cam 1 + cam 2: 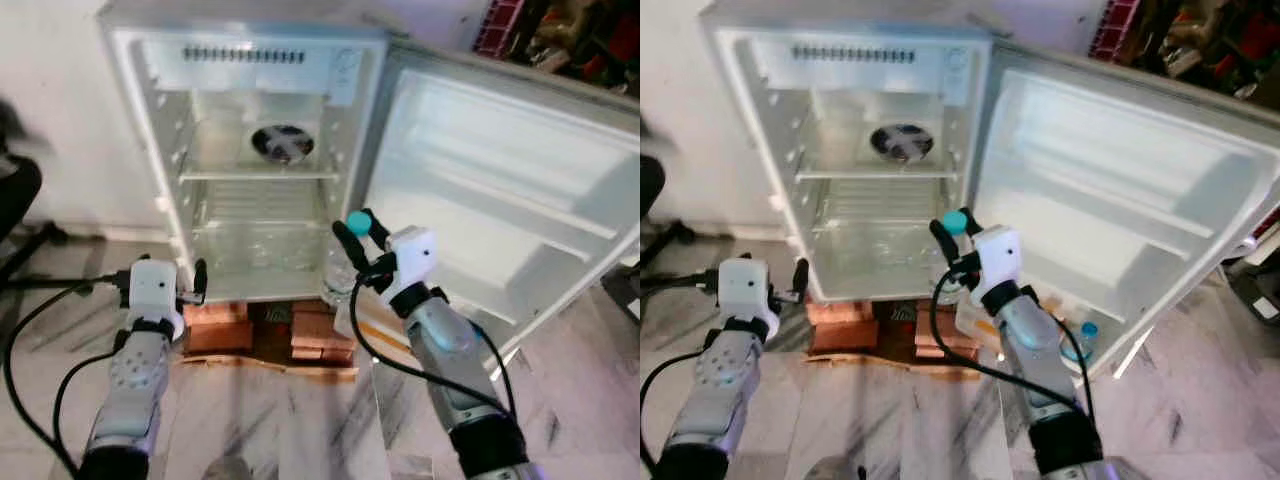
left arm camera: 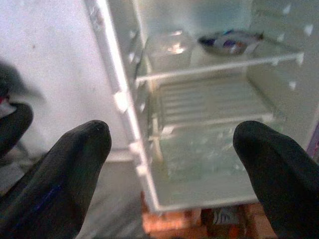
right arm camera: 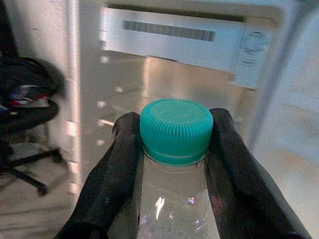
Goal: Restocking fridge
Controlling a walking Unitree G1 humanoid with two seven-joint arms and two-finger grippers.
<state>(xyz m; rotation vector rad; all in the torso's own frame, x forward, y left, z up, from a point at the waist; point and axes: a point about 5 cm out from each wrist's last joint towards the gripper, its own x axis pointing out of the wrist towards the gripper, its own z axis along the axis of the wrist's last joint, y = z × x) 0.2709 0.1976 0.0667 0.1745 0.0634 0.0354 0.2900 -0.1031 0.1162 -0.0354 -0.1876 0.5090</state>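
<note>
Teal-capped bottle (image 3: 175, 149) clamped in raised right pincer (image 1: 360, 240) before open fridge (image 1: 250, 80); left pincer (image 2: 169, 169) low, spread, seemingly empty.

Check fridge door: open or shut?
Open. The fridge door is swung wide to the right, exposing the shelves. The right gripper holds a teal-capped bottle before the opening.

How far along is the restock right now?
Done: fridge door stands open. In hand: right tool shut on a teal-capped bottle, raised before the opening. Left: placing it; left tool is open. Another bottle stands in the door's bottom shelf.
</note>
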